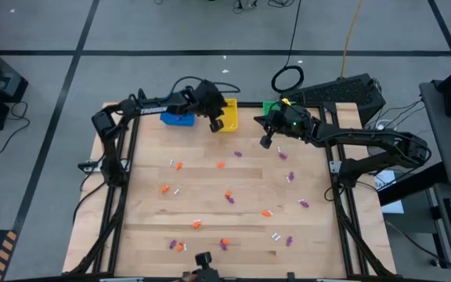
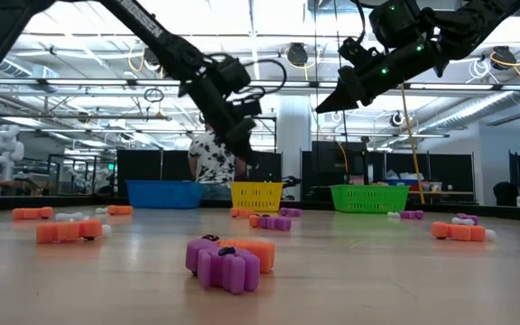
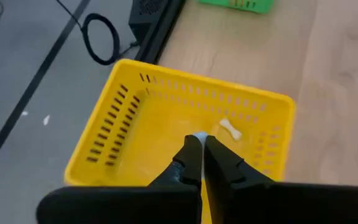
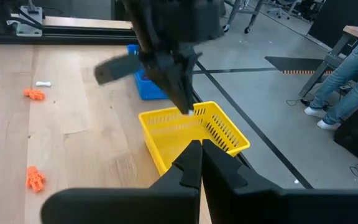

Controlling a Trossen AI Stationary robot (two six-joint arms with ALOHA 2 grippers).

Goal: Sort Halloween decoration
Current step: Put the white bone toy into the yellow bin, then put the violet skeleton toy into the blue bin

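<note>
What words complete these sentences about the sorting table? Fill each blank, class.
1. The left gripper hangs over the ____ basket.
2. A small ____ trinket lies inside that basket.
3. The yellow basket stands between the blue basket and the ____ one.
4. The right gripper holds ____.

Missing words: yellow; white; green; nothing

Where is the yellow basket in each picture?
High view: the yellow basket sits at the table's far edge, under the left gripper.
Low view: far back, centre, between the blue basket and the green basket.
Left wrist view: fills the middle, a white trinket inside.
Right wrist view: centre, beyond the right gripper.
Shared landmark: the left gripper hanging over it.
</note>
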